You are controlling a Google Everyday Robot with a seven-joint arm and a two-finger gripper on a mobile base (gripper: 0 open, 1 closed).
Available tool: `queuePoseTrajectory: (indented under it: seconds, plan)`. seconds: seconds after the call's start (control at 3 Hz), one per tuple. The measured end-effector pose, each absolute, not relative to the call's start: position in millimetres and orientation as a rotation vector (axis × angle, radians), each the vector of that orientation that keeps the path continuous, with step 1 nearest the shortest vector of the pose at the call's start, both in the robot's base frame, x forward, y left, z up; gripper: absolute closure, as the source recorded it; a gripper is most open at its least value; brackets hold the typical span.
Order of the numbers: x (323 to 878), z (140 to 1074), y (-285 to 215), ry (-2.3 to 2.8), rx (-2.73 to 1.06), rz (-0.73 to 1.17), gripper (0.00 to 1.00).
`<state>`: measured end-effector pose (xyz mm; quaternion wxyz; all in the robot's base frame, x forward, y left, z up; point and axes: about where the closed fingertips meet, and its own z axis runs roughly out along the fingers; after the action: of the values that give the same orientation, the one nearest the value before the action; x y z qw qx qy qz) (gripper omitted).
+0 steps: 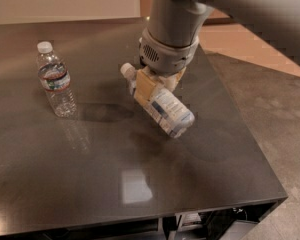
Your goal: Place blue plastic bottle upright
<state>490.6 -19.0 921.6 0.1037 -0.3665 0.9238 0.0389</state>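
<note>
The smooth clear plastic water bottle [167, 111], white-capped with a wide blue-and-white label, lies steeply tilted, cap up to the left and base down to the right, the gripper [156, 86] clamped around its upper body.

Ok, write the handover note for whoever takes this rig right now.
Pincer: shut on the blue plastic bottle near its cap end, over the middle of the table.
Bottle: tilted, cap up-left, base down-right, close to the tabletop; contact cannot be told.
Done: bottle grasped.
Left: turn it upright, set it on its base, release.
Nearby: ribbed clear bottle stands upright at the left, apart.
</note>
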Motion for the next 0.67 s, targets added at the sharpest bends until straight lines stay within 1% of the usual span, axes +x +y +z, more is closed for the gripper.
queuePoseTrajectory:
  seconds: [0.67]
  plan:
    - [510.9, 945.0, -14.3, 2.448, -1.289, 0.295, 1.00]
